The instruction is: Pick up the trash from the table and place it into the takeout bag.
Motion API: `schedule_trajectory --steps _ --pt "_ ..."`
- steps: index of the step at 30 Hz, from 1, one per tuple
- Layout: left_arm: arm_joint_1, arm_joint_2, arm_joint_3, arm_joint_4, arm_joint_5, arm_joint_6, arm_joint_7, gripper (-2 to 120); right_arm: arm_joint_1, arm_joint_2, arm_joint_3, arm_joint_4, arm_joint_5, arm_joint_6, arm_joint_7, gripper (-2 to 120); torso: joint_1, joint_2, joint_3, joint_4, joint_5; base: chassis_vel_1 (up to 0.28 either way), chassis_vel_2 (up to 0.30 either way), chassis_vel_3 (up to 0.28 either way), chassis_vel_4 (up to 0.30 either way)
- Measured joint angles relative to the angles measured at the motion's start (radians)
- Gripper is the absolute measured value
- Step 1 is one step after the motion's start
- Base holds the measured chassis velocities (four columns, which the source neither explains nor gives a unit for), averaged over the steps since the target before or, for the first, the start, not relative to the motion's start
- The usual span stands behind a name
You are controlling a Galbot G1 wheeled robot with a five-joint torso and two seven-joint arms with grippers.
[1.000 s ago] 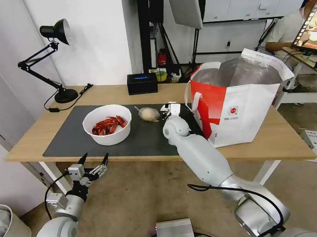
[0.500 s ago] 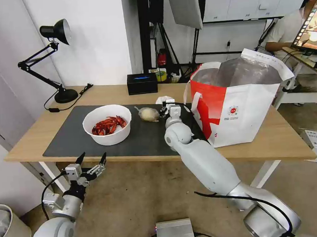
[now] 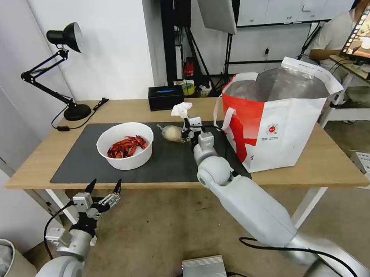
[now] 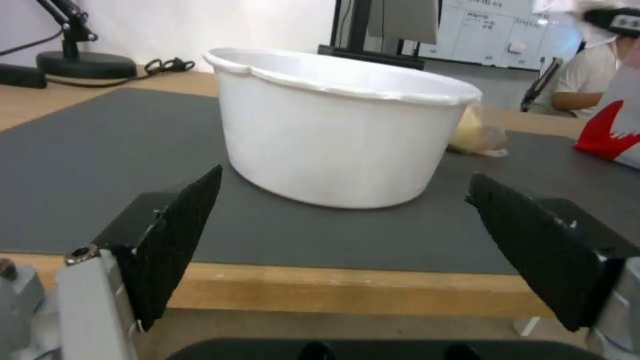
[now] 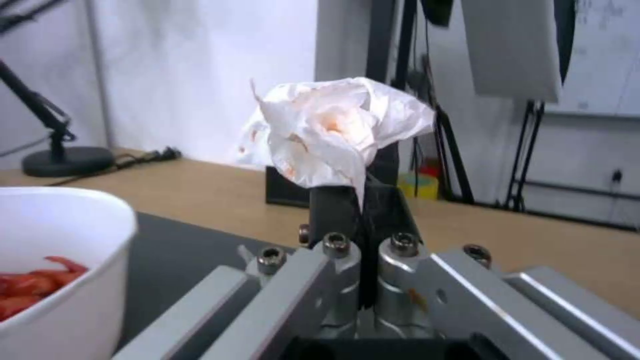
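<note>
Pinching a crumpled white tissue [image 3: 181, 109], the right tool [image 3: 187, 125] sits raised above the dark grey mat [image 3: 81, 155] of the light wood worktop [image 3: 36, 164] in the head view, between the small clear bag with a beige lump [image 3: 173, 133] and the large white-and-red takeout bag with silver foil lining [image 3: 276, 120]. A white round bowl of red crayfish shells [image 3: 125, 145] rests on the mat. The left tool [image 3: 104, 189] is held just in front of the worktop's front edge, its 2 fingers spread.

From the left wrist, the 2 black fingers [image 4: 177, 240] stand wide apart before the bowl [image 4: 333, 125].

From the right wrist, the tool's fingers [image 5: 340, 210] are pressed together on the stained tissue [image 5: 333, 125], held clear of the worktop [image 5: 533, 240].
</note>
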Motion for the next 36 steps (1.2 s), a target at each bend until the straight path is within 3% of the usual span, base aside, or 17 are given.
schedule_trajectory --steps 9,20,36 --pt "0.006 0.007 -0.005 -0.008 -0.003 0.001 0.000 100 -0.134 -0.074 0.037 0.144 -0.093 0.049 -0.045 0 0.000 0.000 0.000 0.0000 0.0000 0.000 0.000 0.000 0.000" --pt "0.018 0.003 0.005 -0.024 0.010 0.004 -0.001 100 -0.470 -0.244 0.227 0.425 -0.192 0.142 -0.121 0 0.000 0.000 0.000 0.0000 0.0003 0.000 0.000 0.000 0.000" --pt "0.000 -0.003 0.034 -0.024 0.025 0.008 -0.003 100 -0.795 -0.243 0.496 0.594 -0.280 0.304 -0.214 0 0.000 0.000 0.000 -0.0001 0.0001 0.000 0.000 0.000 0.000"
